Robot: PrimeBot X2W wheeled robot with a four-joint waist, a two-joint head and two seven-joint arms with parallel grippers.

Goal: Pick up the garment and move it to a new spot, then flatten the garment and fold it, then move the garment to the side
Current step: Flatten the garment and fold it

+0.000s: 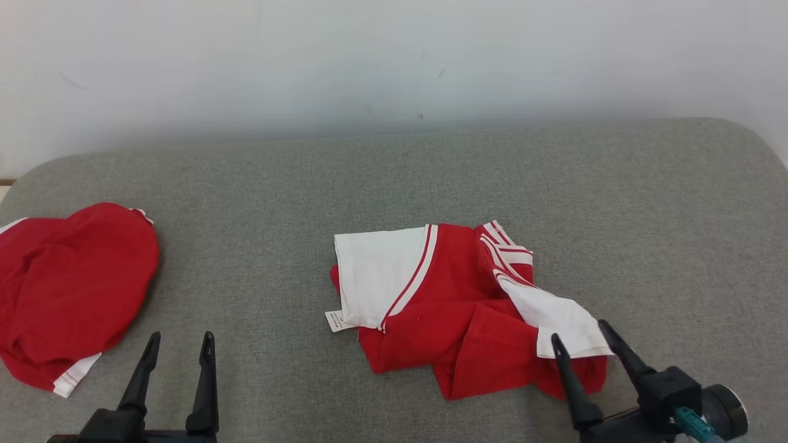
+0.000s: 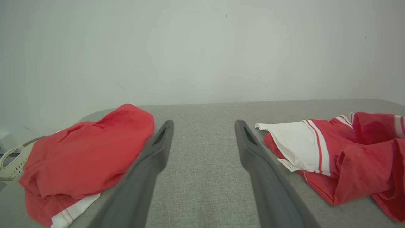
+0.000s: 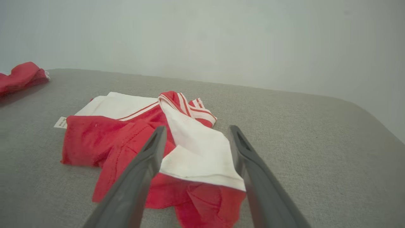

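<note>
The garment, a crumpled red shirt with white striped sleeves, lies near the middle of the grey padded surface. One white sleeve trails toward its near right corner. My right gripper stands open with a finger on either side of that sleeve's near edge; whether it touches the cloth I cannot tell. The right wrist view shows the sleeve between the spread fingers of the right gripper. Well to the left of the garment, my left gripper is open over bare surface, its fingers holding nothing.
A second red garment lies bunched at the surface's left edge, just left of my left gripper. A pale wall runs along the far side. The surface's corners are rounded. A pale perforated object sits beyond the left edge.
</note>
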